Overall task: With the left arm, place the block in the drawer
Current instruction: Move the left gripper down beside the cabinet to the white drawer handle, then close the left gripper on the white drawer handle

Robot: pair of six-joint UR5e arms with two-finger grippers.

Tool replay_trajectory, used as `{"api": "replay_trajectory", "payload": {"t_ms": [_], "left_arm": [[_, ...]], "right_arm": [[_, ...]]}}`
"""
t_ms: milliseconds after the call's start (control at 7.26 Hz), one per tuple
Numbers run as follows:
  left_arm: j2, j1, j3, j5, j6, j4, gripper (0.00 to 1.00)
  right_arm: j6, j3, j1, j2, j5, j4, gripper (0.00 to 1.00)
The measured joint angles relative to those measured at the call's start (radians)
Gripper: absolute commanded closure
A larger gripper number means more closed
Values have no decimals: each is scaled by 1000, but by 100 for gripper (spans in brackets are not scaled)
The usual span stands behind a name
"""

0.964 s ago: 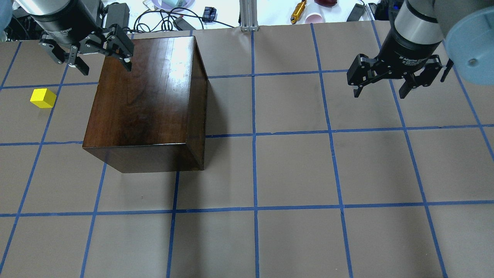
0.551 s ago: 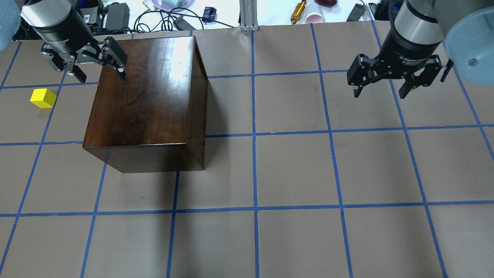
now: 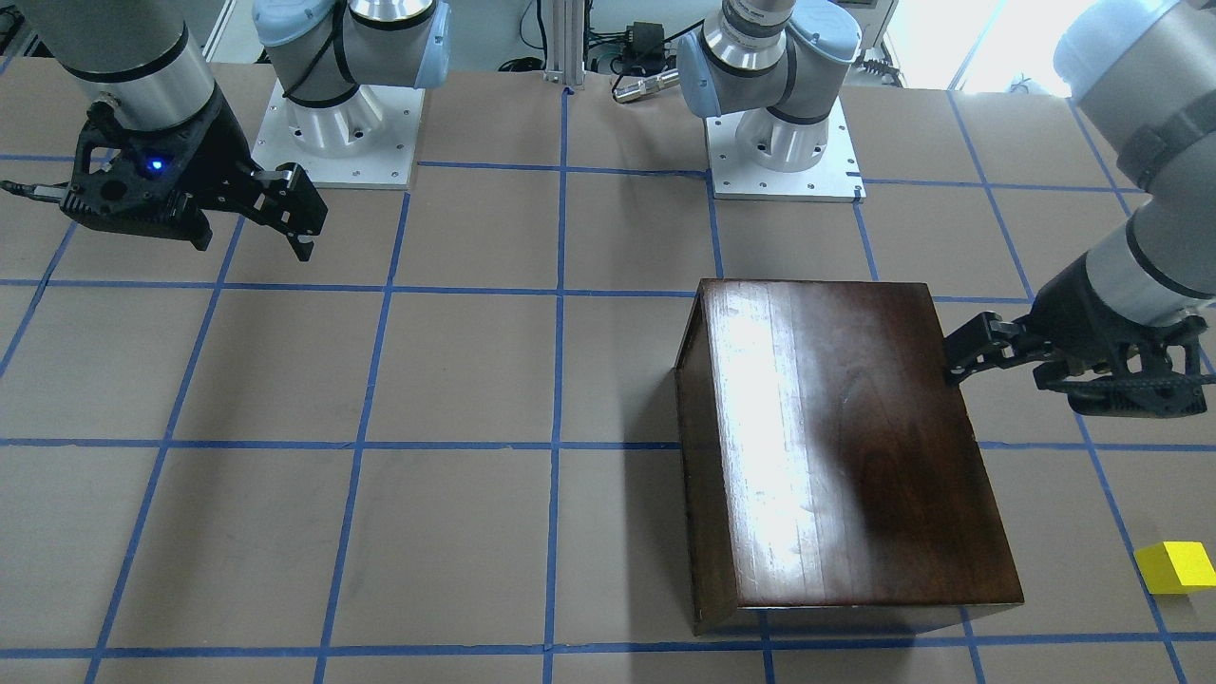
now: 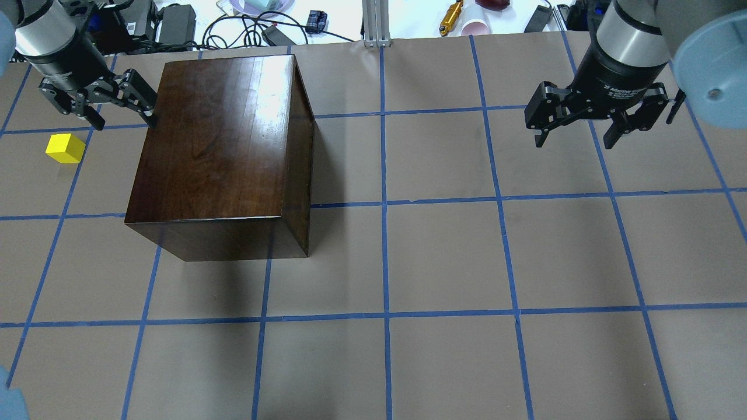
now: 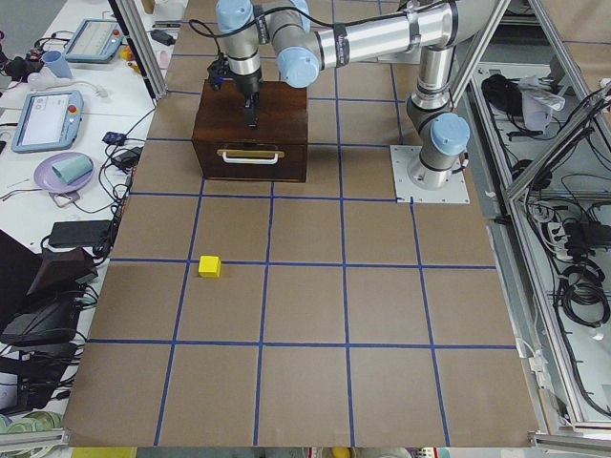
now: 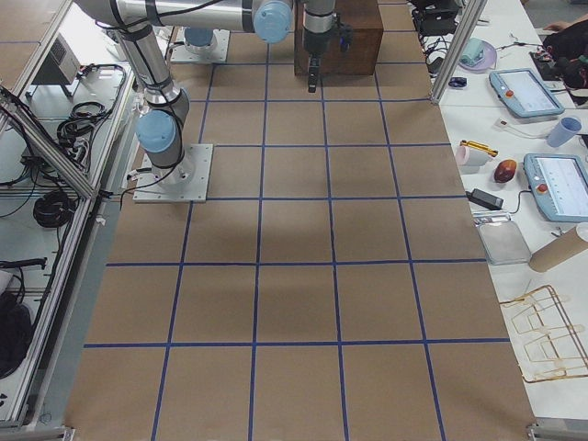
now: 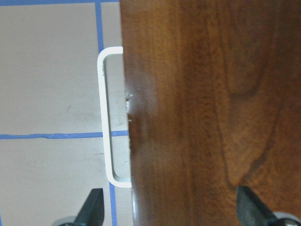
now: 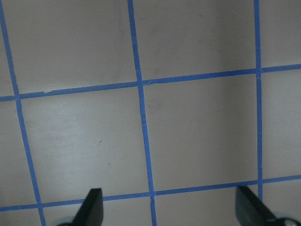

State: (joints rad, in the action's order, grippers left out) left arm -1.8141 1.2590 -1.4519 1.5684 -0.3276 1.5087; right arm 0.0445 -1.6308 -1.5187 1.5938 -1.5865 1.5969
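Observation:
The yellow block (image 4: 65,148) lies on the table left of the dark brown box (image 4: 216,140); it also shows in the front view (image 3: 1176,567) and the left side view (image 5: 209,266). The drawer is shut: only its dark front panel (image 5: 250,160) and white handle (image 7: 106,117) show, and the pale tray is hidden. My left gripper (image 4: 124,119) is open and empty, straddling the box's upper left edge above the handle, with one fingertip (image 7: 91,207) over the table. My right gripper (image 4: 575,140) is open and empty over bare table, far right.
Cables, power bricks and small items (image 4: 245,23) lie beyond the table's far edge. The two arm bases (image 3: 332,133) (image 3: 784,142) stand on my side of the table. Blue tape lines (image 4: 384,204) grid the brown table.
My left gripper has moved left and down, from over the box's far left corner to its left edge. The block, the box and the right arm have not moved.

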Motion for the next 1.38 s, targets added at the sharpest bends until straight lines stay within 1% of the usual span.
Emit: {"api": "replay_trajectory", "payload": {"t_ms": [275,689,1102,1377], "left_arm": [[-26,-59,3,-13,-82,-11,0],[-59,-141,12,-93,-188,-16,0],[-98,-188,12,-207,-209,-15,0],[-123,-195,10,-238,-214,-16,0]], "right_arm": [[0,0,0,0,0,0,0],[0,0,0,0,0,0,0],[0,0,0,0,0,0,0],[0,0,0,0,0,0,0]]}}
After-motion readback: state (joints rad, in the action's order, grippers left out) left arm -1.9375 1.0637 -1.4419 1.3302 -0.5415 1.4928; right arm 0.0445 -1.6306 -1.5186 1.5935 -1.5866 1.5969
